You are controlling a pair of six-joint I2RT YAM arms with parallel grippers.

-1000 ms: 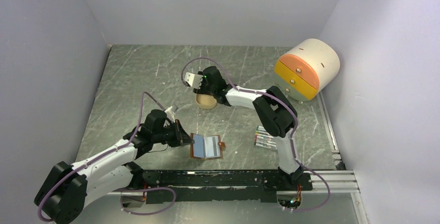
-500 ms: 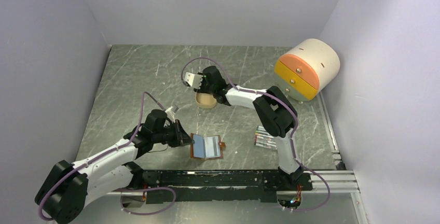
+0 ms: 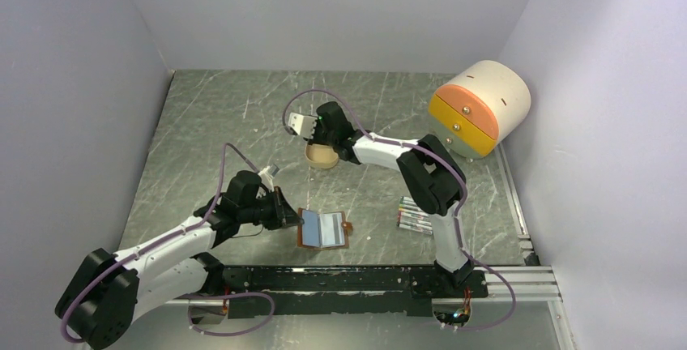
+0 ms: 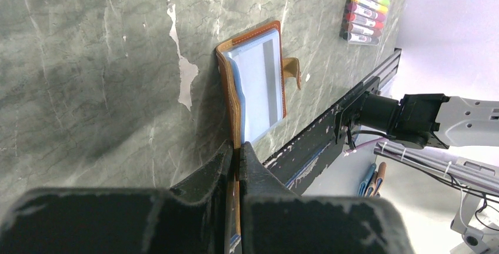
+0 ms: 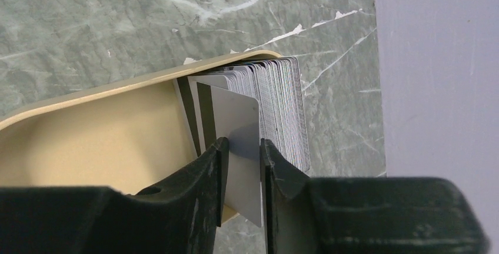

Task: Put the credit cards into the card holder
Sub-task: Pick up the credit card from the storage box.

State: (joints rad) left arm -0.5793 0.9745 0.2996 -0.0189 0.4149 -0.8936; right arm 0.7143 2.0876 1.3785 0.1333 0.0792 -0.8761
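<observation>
Brown card holder (image 4: 227, 89) open, blue card (image 4: 256, 95) inside, grey credit cards (image 5: 282, 107) stacked

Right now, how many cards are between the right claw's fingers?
1: a grey card between the fingers of the right claw, fronting the stack in the beige bowl. Another could hide behind it.

In a bowl (image 5: 106, 130) behind the card holder (image 3: 324, 229) stand credit cards (image 5: 285, 107), pens (image 3: 415, 215) rightward.
</observation>
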